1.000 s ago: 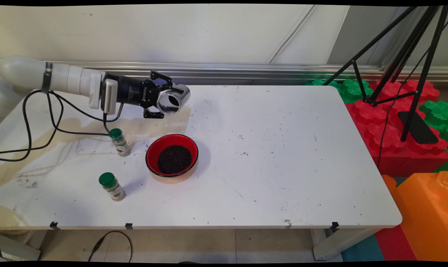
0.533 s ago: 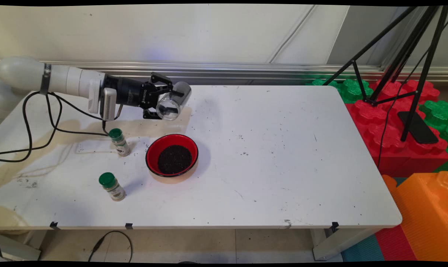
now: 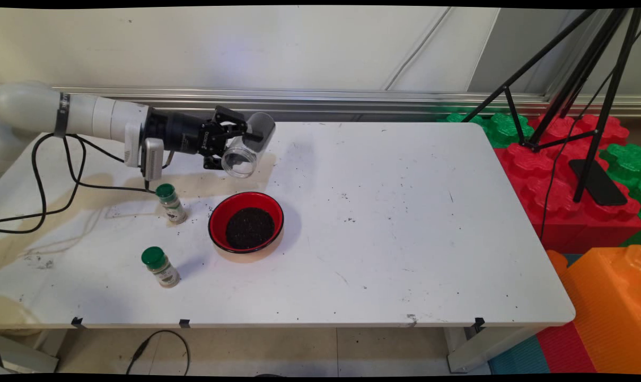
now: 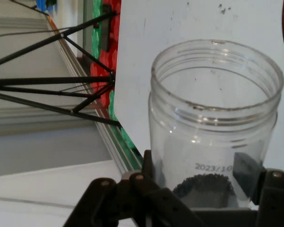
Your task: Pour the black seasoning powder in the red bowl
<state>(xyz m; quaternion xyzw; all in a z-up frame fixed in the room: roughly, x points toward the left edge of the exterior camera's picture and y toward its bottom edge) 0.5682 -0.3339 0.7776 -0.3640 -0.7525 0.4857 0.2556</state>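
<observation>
The gripper (image 3: 234,142) is clamped on a clear plastic jar (image 3: 248,143), held on its side above the far left part of the table (image 3: 394,223), with the open mouth tilted toward the near side and slightly down. In the hand view the jar (image 4: 213,127) has a threaded rim, a printed date low on its wall, and a little dark granular residue at its base between the gripper (image 4: 199,198) fingers.

Just near of the jar, on the table, stands a red bowl (image 3: 246,222) with a black rim, holding a mound of dark granules. Two small spice bottles with green caps stand to its left: one (image 3: 170,203) close beside the bowl's far-left side, under the arm's wrist, the other (image 3: 160,267) nearer the table's near edge. Black cables hang from the arm over the table's left end.

The table's right half is open, marked only by scattered dark specks. Beyond its right edge lie red, green and orange foam blocks (image 3: 574,175) and a black tripod (image 3: 580,79).
</observation>
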